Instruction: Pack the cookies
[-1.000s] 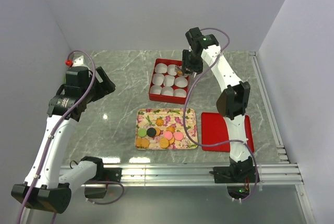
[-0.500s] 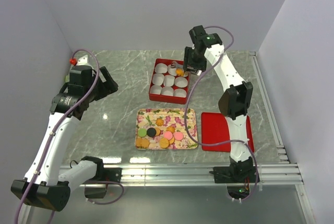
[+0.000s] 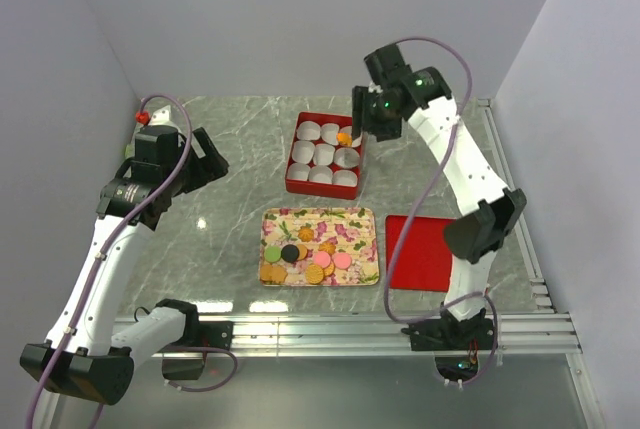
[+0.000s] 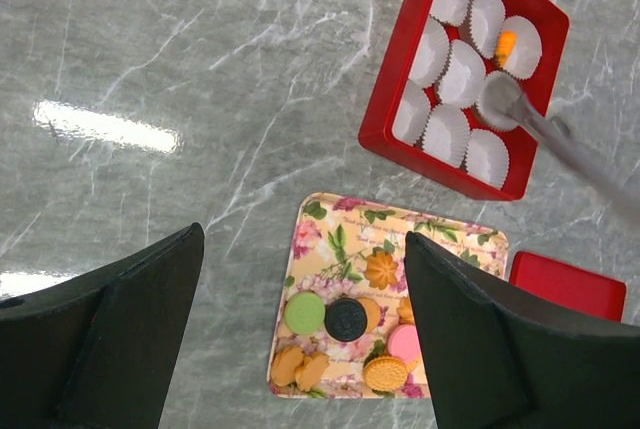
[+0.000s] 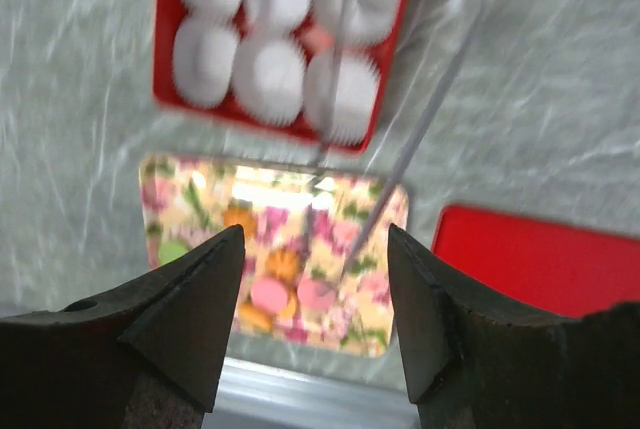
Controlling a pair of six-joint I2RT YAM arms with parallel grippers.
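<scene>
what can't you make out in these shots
Right wrist view: blur smears the box, tray and tongs; whether the right fingers grip the tongs is unclear.
Left wrist view: a left finger covers the tray's right end and part of the lid.
Top view: cookies overlap, too small to count.

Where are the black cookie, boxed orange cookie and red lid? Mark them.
black cookie (image 4: 347, 319), left wrist view, top centre.
boxed orange cookie (image 4: 506, 46), left wrist view, visible middle.
red lid (image 3: 425, 252), top view, face centre.
</scene>
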